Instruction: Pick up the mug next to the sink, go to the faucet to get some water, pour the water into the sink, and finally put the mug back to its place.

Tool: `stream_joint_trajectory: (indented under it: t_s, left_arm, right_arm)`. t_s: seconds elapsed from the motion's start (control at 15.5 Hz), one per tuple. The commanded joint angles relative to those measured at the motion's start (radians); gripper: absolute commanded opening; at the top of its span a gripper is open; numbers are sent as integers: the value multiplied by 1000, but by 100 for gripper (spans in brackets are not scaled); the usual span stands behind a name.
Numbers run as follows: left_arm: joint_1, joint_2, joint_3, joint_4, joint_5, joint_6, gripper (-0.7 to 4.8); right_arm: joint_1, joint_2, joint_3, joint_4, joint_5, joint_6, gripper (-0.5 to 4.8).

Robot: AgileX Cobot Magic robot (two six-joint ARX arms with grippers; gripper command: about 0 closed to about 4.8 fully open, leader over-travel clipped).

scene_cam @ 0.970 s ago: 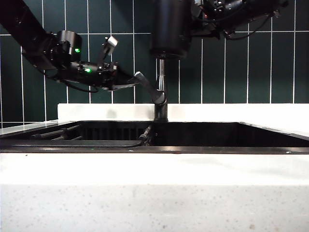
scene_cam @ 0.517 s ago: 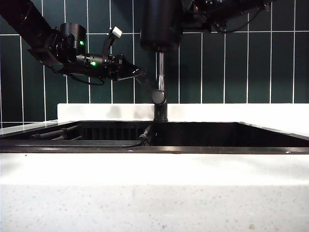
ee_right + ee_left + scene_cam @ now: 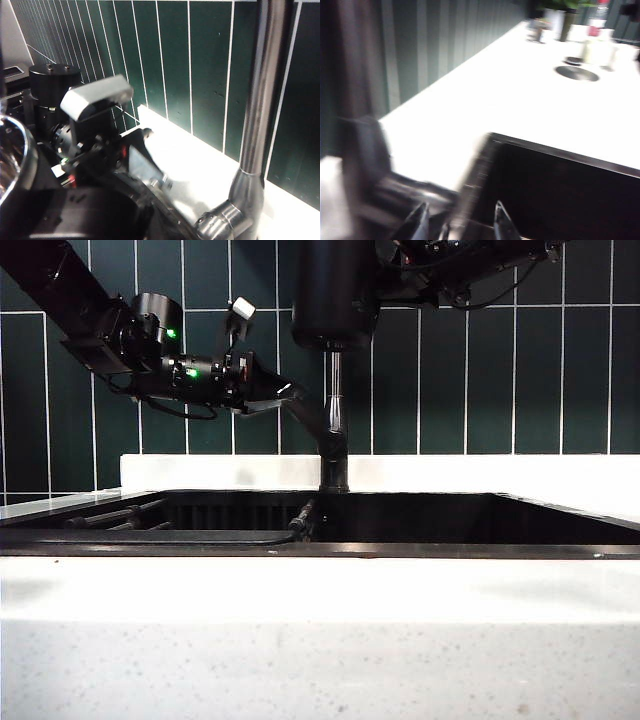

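White speckled counter before dark green tiled wall, one sink, one faucet, one mug at top centre which my right gripper clamps, my left gripper at upper left, fingers apart at the lever.

The faucet rises as a shiny metal pipe against the dark green tiled wall; its thicker base joint sits low on the pipe, with the lever stub pointing away from it toward the left gripper; that gripper reaches in beside the faucet, above the white counter that runs along the foot of the wall; a grey camera housing tops its wrist; farther from the faucet, the shiny rim of the mug curves at the frame edge; the right gripper itself is only partly visible.
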State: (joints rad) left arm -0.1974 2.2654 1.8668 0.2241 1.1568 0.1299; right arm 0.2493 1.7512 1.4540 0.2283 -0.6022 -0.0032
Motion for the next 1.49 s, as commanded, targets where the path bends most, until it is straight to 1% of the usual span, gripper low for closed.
stream_joint_trajectory:
  t_s: [0.06,0.13,0.19,0.52,0.58,0.78,1.03,1.49]
  left_arm:
    - [-12,-2,2,-21,77,-9,160]
    - [-12,-2,2,-21,74,-10,160]
    - [-12,-2,2,-16,48,-5,161]
    - [-12,-2,2,-14,-133,67,162]
    - [-12,-2,2,-18,-151,80,162]
    - [-12,-2,2,-29,-150,80,162]
    - [-12,-2,2,-81,-143,81,162]
    - [-12,-2,2,-69,-151,81,162]
  right_arm:
    - [1,-9,9,14,2,-9,-2]
    - [0,-9,9,6,2,-20,-2]
    - [0,-9,9,0,8,-27,-2]
    - [0,-9,9,-1,9,-27,-2]
    - [0,-9,9,-1,9,-27,-2]
    - [0,-9,9,-1,9,-27,-2]
    - [-1,-9,9,-16,9,-32,-2]
    - [-1,-9,9,-16,8,-31,-2]
